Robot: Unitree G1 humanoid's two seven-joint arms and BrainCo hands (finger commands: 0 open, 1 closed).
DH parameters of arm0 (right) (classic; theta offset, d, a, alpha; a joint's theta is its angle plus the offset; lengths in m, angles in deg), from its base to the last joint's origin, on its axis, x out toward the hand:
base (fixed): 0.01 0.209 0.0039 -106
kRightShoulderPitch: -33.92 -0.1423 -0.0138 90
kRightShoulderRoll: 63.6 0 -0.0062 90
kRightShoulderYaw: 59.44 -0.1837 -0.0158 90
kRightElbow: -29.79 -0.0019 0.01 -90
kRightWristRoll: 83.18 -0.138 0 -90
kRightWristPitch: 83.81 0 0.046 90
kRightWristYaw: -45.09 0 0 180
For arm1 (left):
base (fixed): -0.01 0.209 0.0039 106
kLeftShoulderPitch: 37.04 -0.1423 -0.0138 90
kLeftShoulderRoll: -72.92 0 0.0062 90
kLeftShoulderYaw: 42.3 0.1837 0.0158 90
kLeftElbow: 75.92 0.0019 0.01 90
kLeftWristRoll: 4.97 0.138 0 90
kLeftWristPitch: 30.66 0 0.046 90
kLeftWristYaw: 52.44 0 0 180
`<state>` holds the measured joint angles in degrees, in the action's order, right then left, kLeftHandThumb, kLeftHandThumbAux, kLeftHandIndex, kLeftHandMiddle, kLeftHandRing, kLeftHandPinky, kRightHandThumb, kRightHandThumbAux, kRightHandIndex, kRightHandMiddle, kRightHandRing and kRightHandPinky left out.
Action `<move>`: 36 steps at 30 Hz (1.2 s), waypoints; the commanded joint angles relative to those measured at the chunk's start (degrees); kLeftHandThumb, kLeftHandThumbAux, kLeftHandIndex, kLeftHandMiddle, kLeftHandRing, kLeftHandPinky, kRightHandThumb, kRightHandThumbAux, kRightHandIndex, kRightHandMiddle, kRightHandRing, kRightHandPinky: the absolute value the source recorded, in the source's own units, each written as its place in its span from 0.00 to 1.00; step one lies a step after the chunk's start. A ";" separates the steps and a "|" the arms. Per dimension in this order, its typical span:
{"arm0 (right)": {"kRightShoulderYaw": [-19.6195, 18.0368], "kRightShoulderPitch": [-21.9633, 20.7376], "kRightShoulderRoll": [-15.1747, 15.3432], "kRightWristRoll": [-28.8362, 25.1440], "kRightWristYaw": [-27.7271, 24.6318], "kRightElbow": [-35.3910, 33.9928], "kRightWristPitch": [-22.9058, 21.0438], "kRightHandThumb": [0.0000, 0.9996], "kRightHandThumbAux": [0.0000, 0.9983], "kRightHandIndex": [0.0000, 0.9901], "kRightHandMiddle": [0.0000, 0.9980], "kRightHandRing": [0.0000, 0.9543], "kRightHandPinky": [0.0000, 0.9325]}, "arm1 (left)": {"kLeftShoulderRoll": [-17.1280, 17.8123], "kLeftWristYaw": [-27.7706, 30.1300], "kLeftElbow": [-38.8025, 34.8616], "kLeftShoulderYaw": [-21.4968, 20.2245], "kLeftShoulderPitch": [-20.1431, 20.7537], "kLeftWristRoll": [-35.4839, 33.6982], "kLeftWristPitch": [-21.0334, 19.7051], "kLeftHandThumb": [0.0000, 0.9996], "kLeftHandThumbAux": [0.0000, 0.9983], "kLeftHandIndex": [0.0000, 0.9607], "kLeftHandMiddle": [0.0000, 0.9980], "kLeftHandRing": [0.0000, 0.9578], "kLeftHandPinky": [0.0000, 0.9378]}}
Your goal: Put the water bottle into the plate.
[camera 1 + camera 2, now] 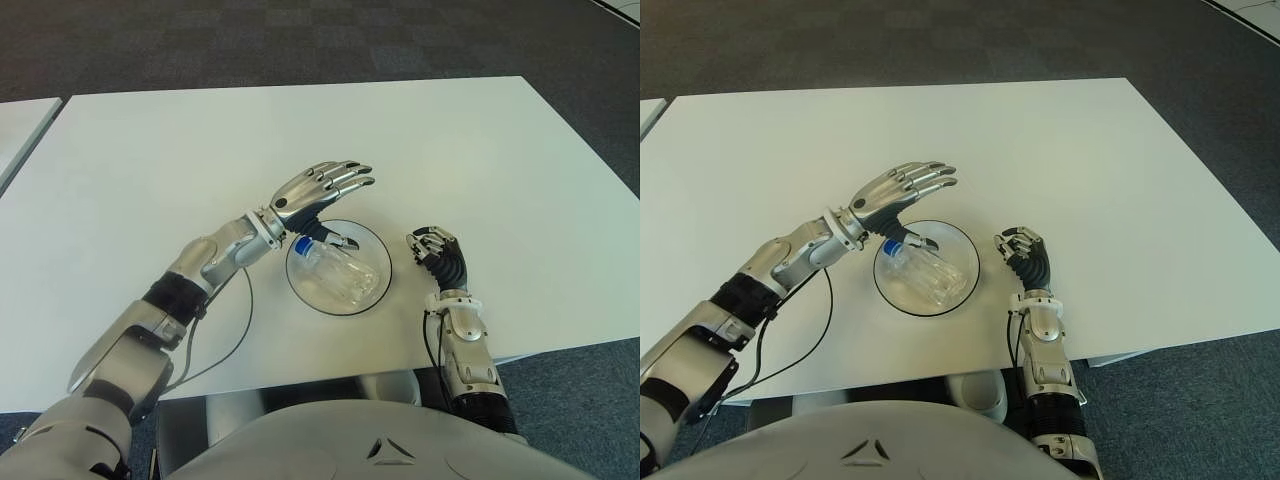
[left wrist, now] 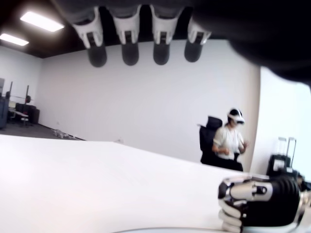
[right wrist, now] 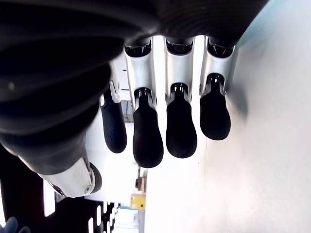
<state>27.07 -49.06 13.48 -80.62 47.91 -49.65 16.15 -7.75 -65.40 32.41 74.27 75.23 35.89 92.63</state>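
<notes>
A clear water bottle [image 1: 338, 272] with a blue cap lies on its side inside the shallow glass plate [image 1: 381, 248], near the table's front edge. My left hand [image 1: 325, 184] hovers just above the plate's far left rim, fingers stretched out flat and holding nothing; its thumb points down near the bottle's cap end. The left wrist view shows its fingertips [image 2: 129, 52] straight, with nothing between them. My right hand [image 1: 433, 246] shows just right of the plate, fingers curled into a fist with nothing in it.
The white table [image 1: 180, 160] stretches wide behind and left of the plate. A black cable [image 1: 246, 318] loops from my left forearm over the table front. A second table edge [image 1: 20, 125] shows at far left. A seated person [image 2: 230, 141] appears far off.
</notes>
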 commanded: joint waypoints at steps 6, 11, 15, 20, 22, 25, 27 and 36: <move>0.01 1.42 -0.20 -0.27 -0.24 1.74 -1.63 0.71 0.73 0.44 0.71 0.72 0.73 | -3.21 4.71 -3.57 -5.70 -8.36 -14.35 0.76 0.13 0.30 0.00 0.00 0.00 0.00; -0.05 1.48 -0.15 -0.29 -0.24 1.65 -1.60 0.71 0.73 0.44 0.71 0.72 0.73 | -5.33 5.06 -5.39 -8.44 -12.36 -19.46 1.00 0.11 0.30 0.00 0.00 0.00 0.00; -0.07 1.41 -0.06 -0.18 -0.20 1.72 -1.49 0.71 0.73 0.44 0.71 0.72 0.74 | -6.57 4.80 -3.73 -10.64 -14.59 -22.49 2.66 0.10 0.31 0.00 0.00 0.00 0.00; -0.06 1.31 0.10 -0.15 -0.29 1.93 -1.31 0.71 0.73 0.44 0.71 0.73 0.74 | -7.90 3.53 1.65 -14.06 -15.73 -25.41 7.14 0.11 0.32 0.00 0.00 0.00 0.00; -0.04 1.23 0.12 -0.12 -0.26 2.08 -1.21 0.71 0.73 0.44 0.71 0.73 0.74 | -9.37 4.10 2.41 -15.22 -16.11 -27.63 7.28 0.11 0.32 0.00 0.00 0.00 0.00; 0.01 1.18 0.13 -0.04 -0.17 2.20 -1.12 0.71 0.73 0.44 0.71 0.73 0.74 | -11.15 5.60 2.16 -16.48 -17.67 -31.43 6.93 0.10 0.33 0.00 0.00 0.00 0.00; 0.00 1.13 0.15 0.04 -0.06 2.28 -1.15 0.71 0.73 0.44 0.71 0.73 0.74 | -12.60 6.52 1.17 -17.21 -19.49 -34.50 6.41 0.08 0.35 0.00 0.00 0.00 0.00; 0.02 0.81 0.32 0.56 0.30 2.77 -1.46 0.70 0.73 0.44 0.71 0.72 0.74 | -20.14 6.84 -5.39 -21.10 -26.68 -44.87 0.31 0.12 0.46 0.00 0.00 0.00 0.10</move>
<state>27.01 -49.37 13.86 -80.25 48.21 -48.88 16.65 -25.94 -59.28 28.86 54.96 50.83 -5.33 95.70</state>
